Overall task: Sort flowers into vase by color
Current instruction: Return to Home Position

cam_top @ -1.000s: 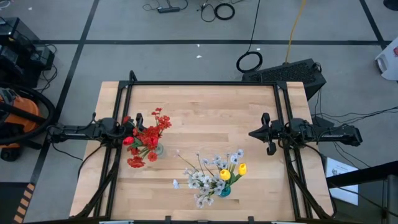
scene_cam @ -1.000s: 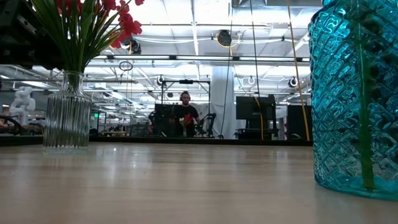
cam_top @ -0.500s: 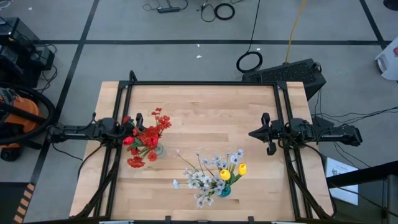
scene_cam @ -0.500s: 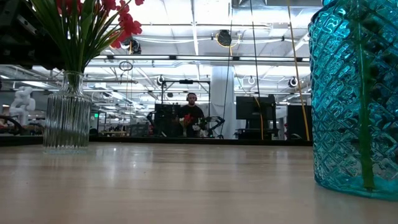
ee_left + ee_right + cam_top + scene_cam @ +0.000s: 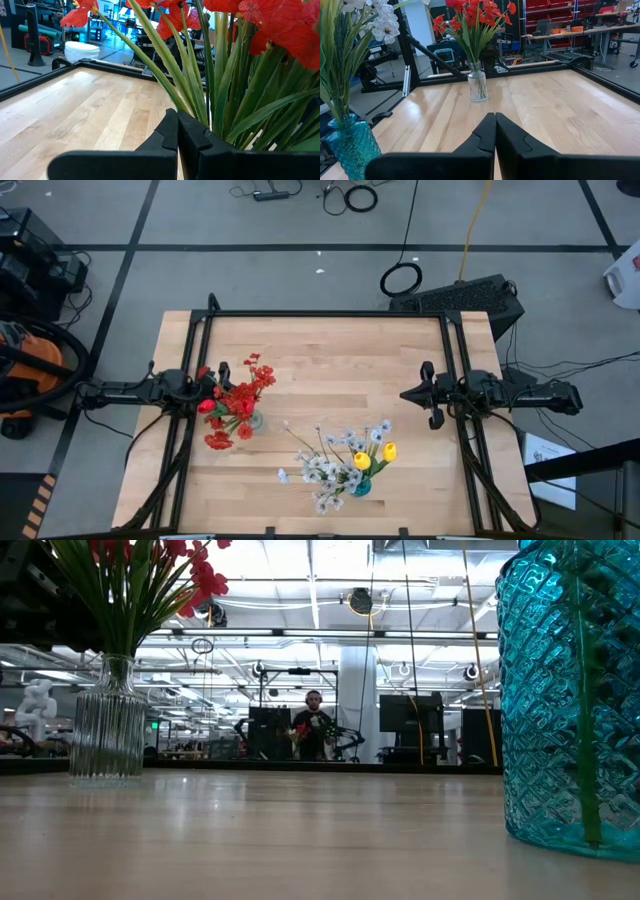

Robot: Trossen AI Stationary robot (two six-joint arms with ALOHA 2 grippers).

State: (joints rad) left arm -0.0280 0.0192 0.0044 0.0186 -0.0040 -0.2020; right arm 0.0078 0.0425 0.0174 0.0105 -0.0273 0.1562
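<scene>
Sorted by colour: red flowers (image 5: pixel 238 395) bunched upright in the clear vase (image 5: pixel 253 420), at 9 o'clock on the table (image 5: pixel 330 350). From table height, green stalks fanning up out of the ribbed glass neck, red heads spread above. In the blue vase (image 5: pixel 361 486), at 5 o'clock on the table, white flowers (image 5: pixel 322 468) and yellow tulips (image 5: pixel 376 455) together; white sprays leaning out toward 9 and 12 o'clock of that vase, tulips toward 1 o'clock. Both vases upright, well apart, bare wood between them.

At the 9 o'clock edge, left gripper (image 5: pixel 177 114), just beside the red bunch, fingers clenched tip to tip on nothing, stalks close ahead of the tips; touching them or not, cannot tell. At the 3 o'clock edge, right gripper (image 5: pixel 495 116), aimed across toward 9 o'clock, fingers pressed together and empty, well apart from both vases, clear vase straight ahead of it and blue vase off to one side.

Beyond the table: far back in the room, a person (image 5: pixel 313 728) among dark equipment; on the floor off the table's 9 o'clock, an orange vacuum (image 5: pixel 25 375) with a black hose; off its 1 o'clock, a cable coil (image 5: pixel 401 279)
</scene>
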